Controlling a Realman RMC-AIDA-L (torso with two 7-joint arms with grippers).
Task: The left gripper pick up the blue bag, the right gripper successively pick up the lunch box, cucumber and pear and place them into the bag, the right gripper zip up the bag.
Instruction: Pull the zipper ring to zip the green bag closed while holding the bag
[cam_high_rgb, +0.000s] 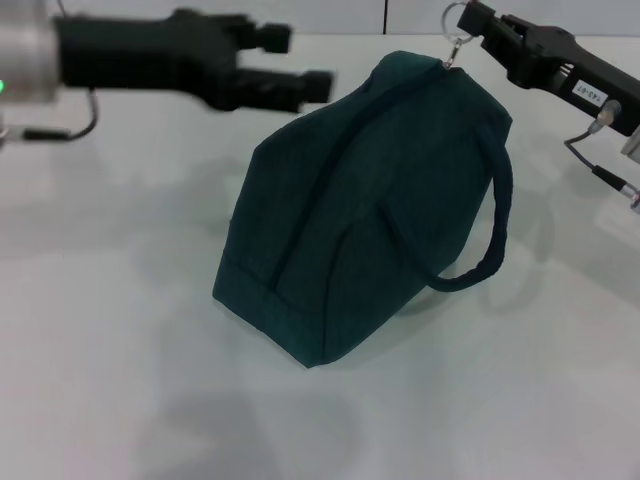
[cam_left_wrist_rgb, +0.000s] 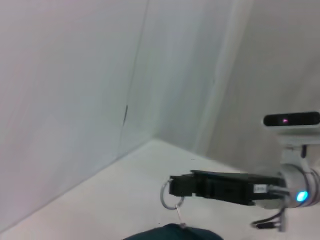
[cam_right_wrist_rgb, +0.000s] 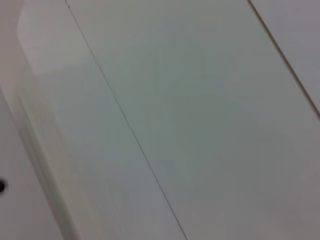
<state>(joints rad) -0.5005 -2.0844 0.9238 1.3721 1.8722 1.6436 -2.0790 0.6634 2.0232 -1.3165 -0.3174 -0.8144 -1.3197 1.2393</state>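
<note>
Head view: the blue bag (cam_high_rgb: 360, 210) sits on the white table (cam_high_rgb: 110, 330), its top closed so its contents are hidden. The right gripper (cam_high_rgb: 478, 22) has its fingers pinched on the ring zipper pull (cam_high_rgb: 456, 20) at the bag's far end. The left gripper (cam_high_rgb: 300, 62) hovers with fingers spread, the bag just beyond its fingertips and untouched.

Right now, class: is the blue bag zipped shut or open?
Shut: the blue bag shows no foil lining, and the right gripper holds the ring pull at its far end.
</note>
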